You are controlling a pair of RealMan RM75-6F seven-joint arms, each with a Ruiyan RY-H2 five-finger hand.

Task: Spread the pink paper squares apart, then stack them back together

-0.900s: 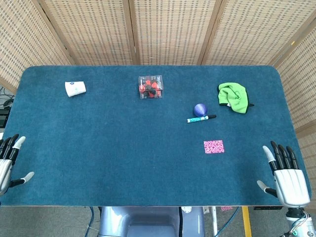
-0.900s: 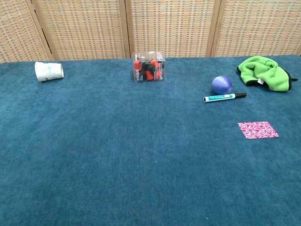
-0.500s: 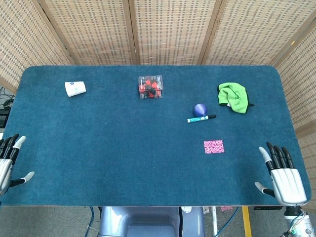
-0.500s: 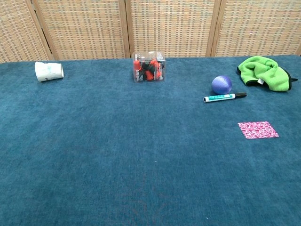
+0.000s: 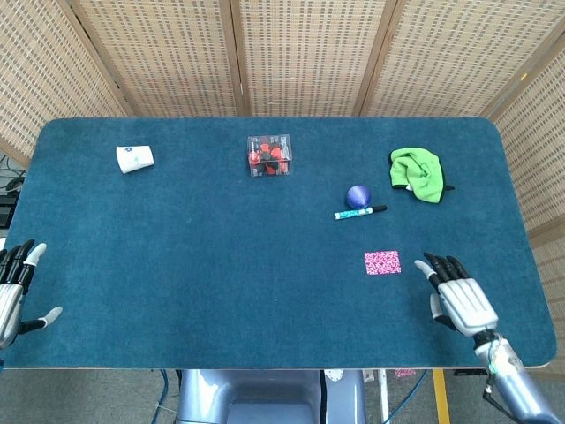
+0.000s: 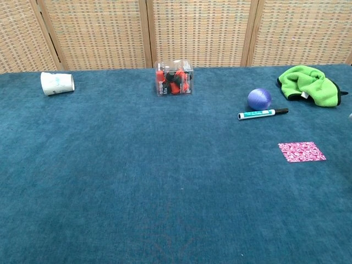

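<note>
Pink paper squares [image 5: 382, 262] lie stacked on the surface [image 5: 221, 265]; I hold my right hand [image 5: 461, 302] beside them, fingers half open, empty, ready to fan them.

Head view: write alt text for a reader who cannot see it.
A half-open right robot hand hovers beside a stack of pink patterned paper squares on a blue felt table. The open left hand waits at the table's left edge.
</note>
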